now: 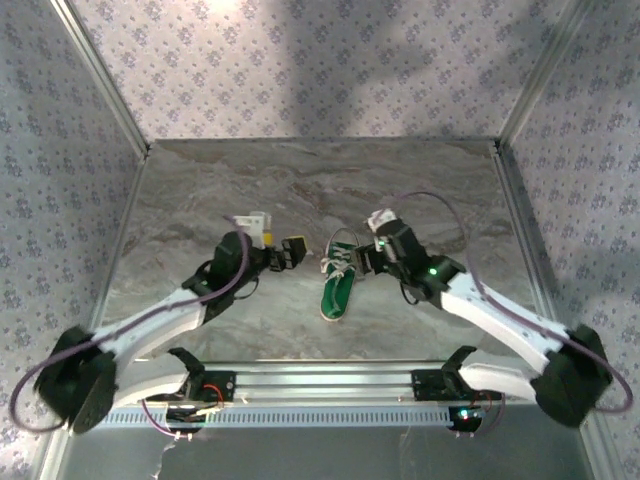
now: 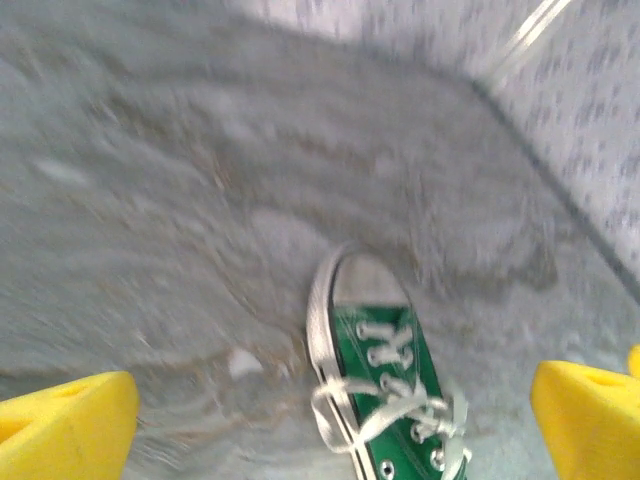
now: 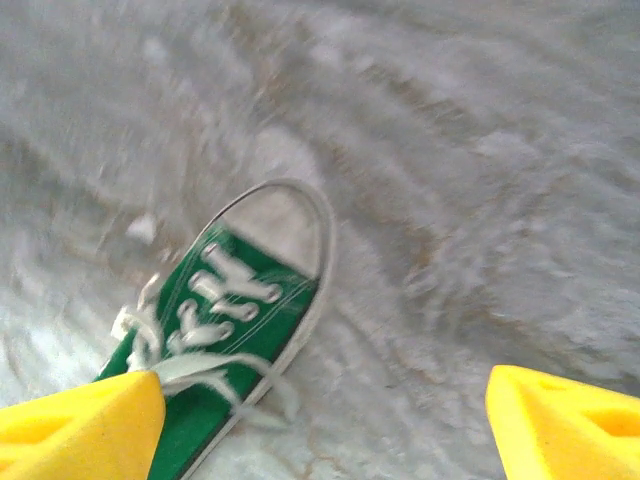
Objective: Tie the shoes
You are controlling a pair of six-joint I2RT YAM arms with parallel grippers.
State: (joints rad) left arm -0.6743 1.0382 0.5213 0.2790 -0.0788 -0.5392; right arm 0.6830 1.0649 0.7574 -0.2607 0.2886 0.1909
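One green sneaker (image 1: 340, 280) lies on one marble-patterned table (image 1: 250, 180). Two arms stand at the near edge: one left arm (image 1: 160, 320) and one right arm (image 1: 500, 310). Each carries one gripper, the left gripper (image 1: 293, 250) and the right gripper (image 1: 362, 258), two in all. Each gripper has two yellow fingers (image 2: 70, 425), four in total. Three patterned walls (image 1: 300, 60) enclose the table.

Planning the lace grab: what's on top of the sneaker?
White laces cross the sneaker, loose ends spilling over its sides. Right wrist view: a yellow finger of the right gripper covers part of the sneaker's middle.
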